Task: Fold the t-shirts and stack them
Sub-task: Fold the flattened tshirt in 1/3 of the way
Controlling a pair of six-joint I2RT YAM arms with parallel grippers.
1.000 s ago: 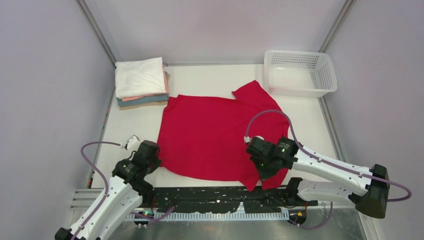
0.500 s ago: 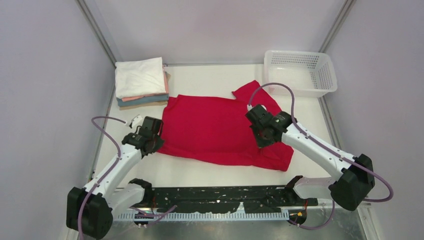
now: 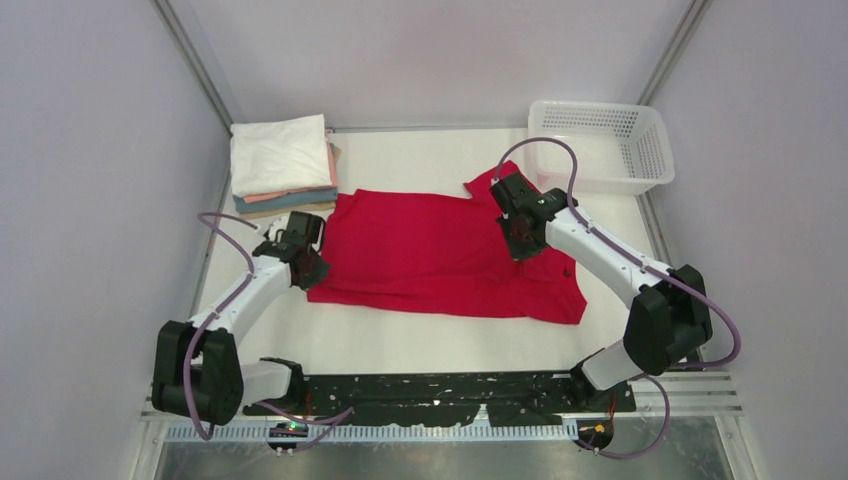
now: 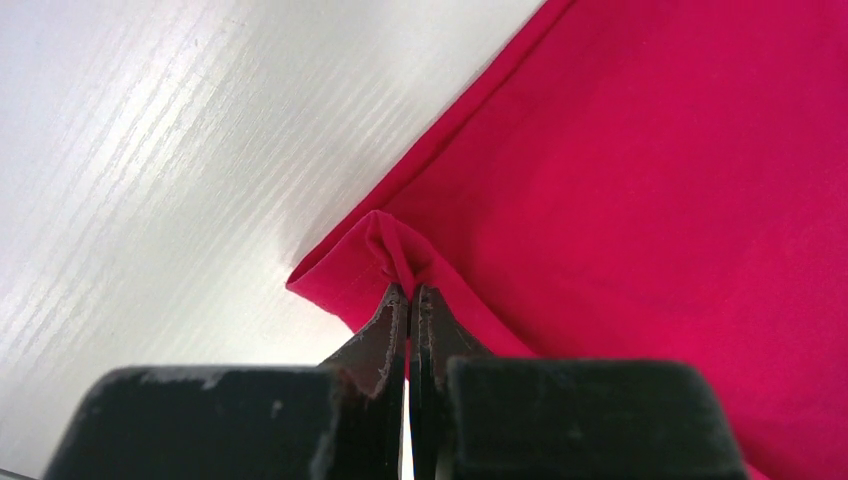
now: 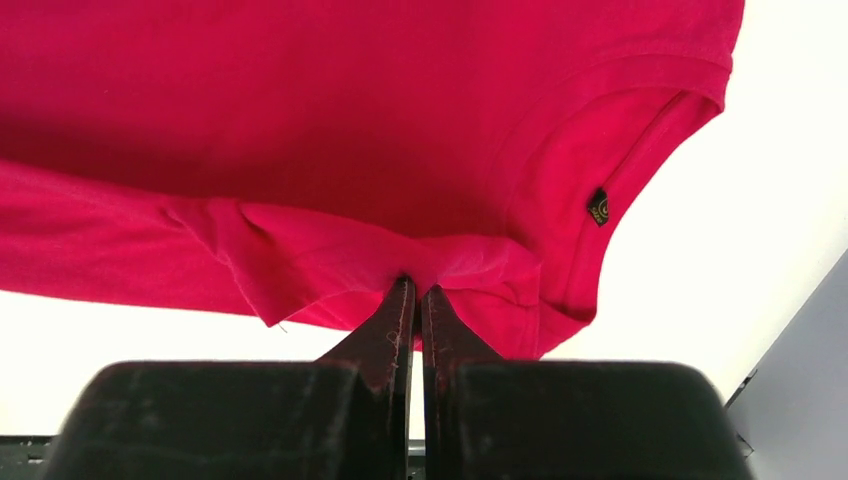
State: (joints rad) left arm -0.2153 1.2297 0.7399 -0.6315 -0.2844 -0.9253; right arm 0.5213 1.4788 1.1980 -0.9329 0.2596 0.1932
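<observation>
easily loses the thin hem pinch in the left gripper (image 4: 410,290), clamped on the red t-shirt (image 3: 430,250). same for the right gripper (image 5: 411,282), clamped on cloth beside the collar, which would skew the fold. lies half-doubled between the folded stack (image 3: 280,160) at far left and the white mesh basket (image 3: 655,150) at far right, with neither squarely in the way.

With the table (image 3: 420,345) read as a clock face, twelve at its far edge, the spread t-shirt (image 3: 430,250) lies across the centre. The stack of folded t-shirts (image 3: 283,165) sits at ten o'clock, just beside the spread t-shirt's far-left corner. The basket (image 3: 598,105) stands at two o'clock. The left gripper (image 3: 312,273) meets the spread t-shirt's eight o'clock corner. The right gripper (image 3: 520,250) sits on it toward three o'clock.
</observation>
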